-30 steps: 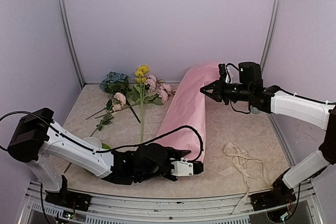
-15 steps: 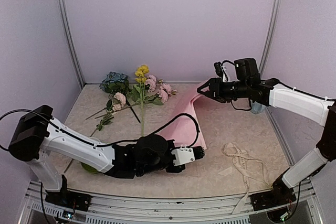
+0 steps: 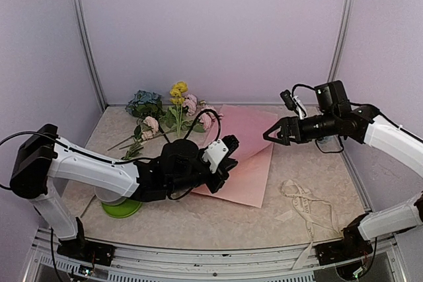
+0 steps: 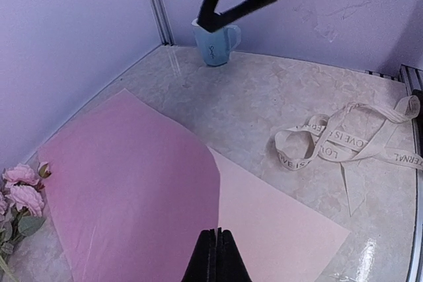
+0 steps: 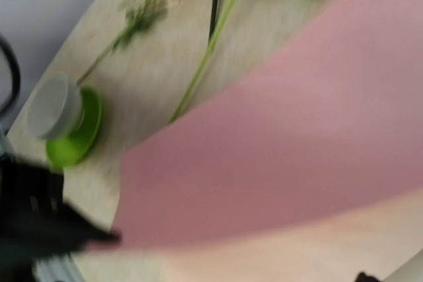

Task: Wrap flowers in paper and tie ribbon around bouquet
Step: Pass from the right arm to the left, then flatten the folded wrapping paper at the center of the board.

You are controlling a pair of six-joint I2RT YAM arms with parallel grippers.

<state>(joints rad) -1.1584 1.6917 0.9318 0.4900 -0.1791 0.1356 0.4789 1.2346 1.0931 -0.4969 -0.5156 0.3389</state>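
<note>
— Beside the paper (image 3: 248,170), what lies there?
— Flowers (image 3: 173,107) at its far left corner, ribbon (image 3: 305,203) off its right edge.
— Grippers?
— Left gripper (image 4: 217,255) pinches its left side, jaws together; right gripper (image 3: 269,135) hovers above its right side, spread wide, empty.

pink paper (image 3: 248,163) partly folded, flowers (image 3: 172,110) behind, ribbon (image 3: 304,203) right

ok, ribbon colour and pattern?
The long fabric ribbon is cream with dark printed lettering; clearest in left wrist view.

The left arm (image 3: 86,171) and right arm (image 3: 393,135) have white shells, black joints and looping black cables; the left gripper (image 4: 216,247) carries a white block.
</note>
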